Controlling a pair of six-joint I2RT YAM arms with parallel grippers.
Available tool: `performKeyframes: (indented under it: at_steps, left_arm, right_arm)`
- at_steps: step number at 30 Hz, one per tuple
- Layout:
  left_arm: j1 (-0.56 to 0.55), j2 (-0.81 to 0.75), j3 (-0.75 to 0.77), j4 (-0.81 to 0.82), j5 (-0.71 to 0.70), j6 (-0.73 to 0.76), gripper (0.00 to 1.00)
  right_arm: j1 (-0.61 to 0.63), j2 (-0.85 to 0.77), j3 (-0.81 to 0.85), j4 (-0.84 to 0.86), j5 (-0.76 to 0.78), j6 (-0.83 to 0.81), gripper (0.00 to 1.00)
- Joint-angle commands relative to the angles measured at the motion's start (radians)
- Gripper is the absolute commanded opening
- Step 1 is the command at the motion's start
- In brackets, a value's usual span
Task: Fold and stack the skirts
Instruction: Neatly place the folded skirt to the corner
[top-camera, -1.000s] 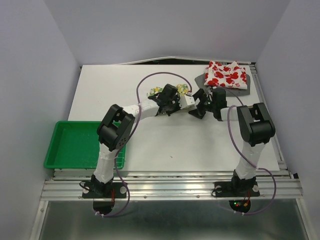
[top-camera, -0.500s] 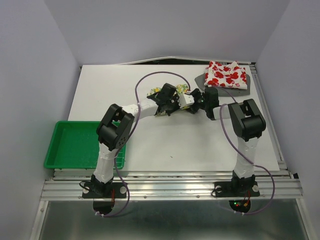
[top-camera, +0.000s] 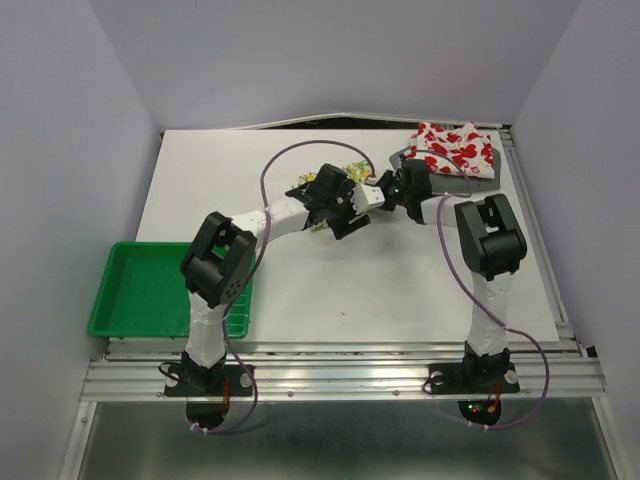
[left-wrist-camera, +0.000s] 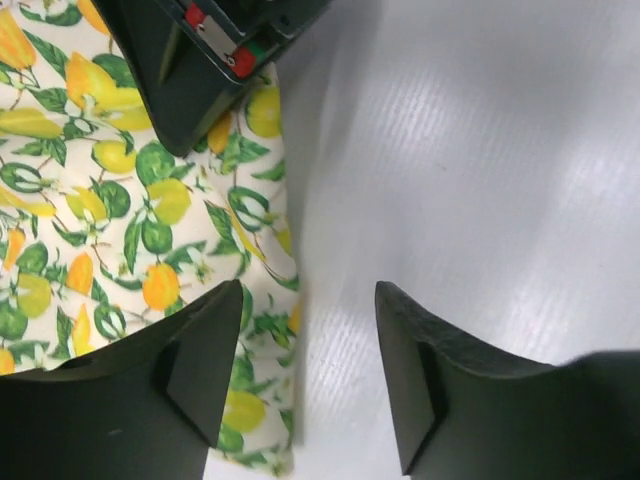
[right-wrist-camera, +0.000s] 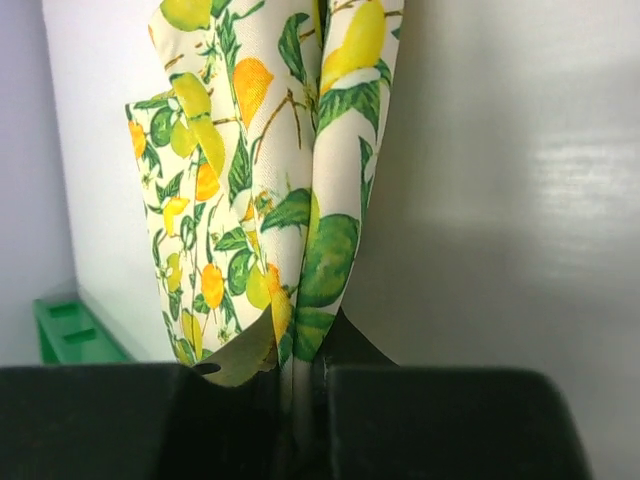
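The lemon-print skirt lies bunched at the table's middle back, under both arms. My right gripper is shut on a fold of that lemon skirt, which hangs pinched between its jaws. My left gripper hovers beside it, and its jaws stand open over bare table, holding nothing. The lemon skirt's edge runs past the left finger. At the back right, the red-print skirt lies folded on the grey skirt.
A green plastic tray sits at the table's front left and shows again as the green tray low in the right wrist view. The table's metal rail runs along the near edge. Part of the right arm hangs over the cloth.
My left gripper has opened and let go of the lemon skirt. My right gripper moved in toward it, shut on the cloth, and both shifted slightly toward the back.
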Motion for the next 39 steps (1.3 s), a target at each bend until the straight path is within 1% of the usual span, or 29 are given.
performKeyframes:
  at_steps: [1, 4, 5, 6, 9, 12, 14, 19, 21, 25, 34, 39]
  left_arm:
    - [0.034, -0.210, -0.039, -0.031, 0.064, -0.084, 0.85]
    - [0.063, -0.286, -0.076, -0.051, 0.103, -0.193, 0.86]
    - [0.071, -0.305, -0.085, -0.051, 0.112, -0.193, 0.87]
    - [0.077, -0.335, -0.094, -0.057, 0.123, -0.233, 0.87]
    - [0.088, -0.383, -0.123, -0.071, 0.140, -0.279, 0.87]
    - [0.086, -0.417, -0.148, -0.070, 0.141, -0.292, 0.87]
    - [0.088, -0.431, -0.158, -0.064, 0.129, -0.298, 0.87]
    - [0.086, -0.440, -0.180, -0.062, 0.120, -0.289, 0.88]
    - [0.088, -0.438, -0.185, -0.059, 0.123, -0.289, 0.89]
    - [0.088, -0.437, -0.186, -0.059, 0.137, -0.293, 0.91]
    - [0.086, -0.432, -0.178, -0.056, 0.132, -0.293, 0.92]
    - [0.086, -0.428, -0.174, -0.063, 0.135, -0.287, 0.92]
  right_arm:
    - [0.003, -0.053, 0.098, -0.118, 0.073, -0.253, 0.01]
    - [0.003, -0.074, 0.170, -0.229, 0.119, -0.376, 0.01]
    - [0.003, -0.076, 0.190, -0.248, 0.127, -0.409, 0.01]
    - [0.003, -0.076, 0.223, -0.267, 0.139, -0.463, 0.01]
    - [0.003, -0.079, 0.268, -0.305, 0.147, -0.547, 0.01]
    - [-0.021, -0.079, 0.310, -0.339, 0.153, -0.594, 0.01]
    - [-0.036, -0.068, 0.368, -0.371, 0.144, -0.621, 0.01]
    - [-0.081, -0.048, 0.492, -0.449, 0.121, -0.669, 0.01]
    - [-0.105, -0.044, 0.518, -0.474, 0.083, -0.683, 0.01]
    - [-0.145, -0.041, 0.569, -0.498, 0.064, -0.689, 0.01]
    - [-0.191, -0.010, 0.708, -0.550, 0.011, -0.680, 0.01]
    - [-0.211, 0.004, 0.780, -0.593, -0.026, -0.709, 0.01]
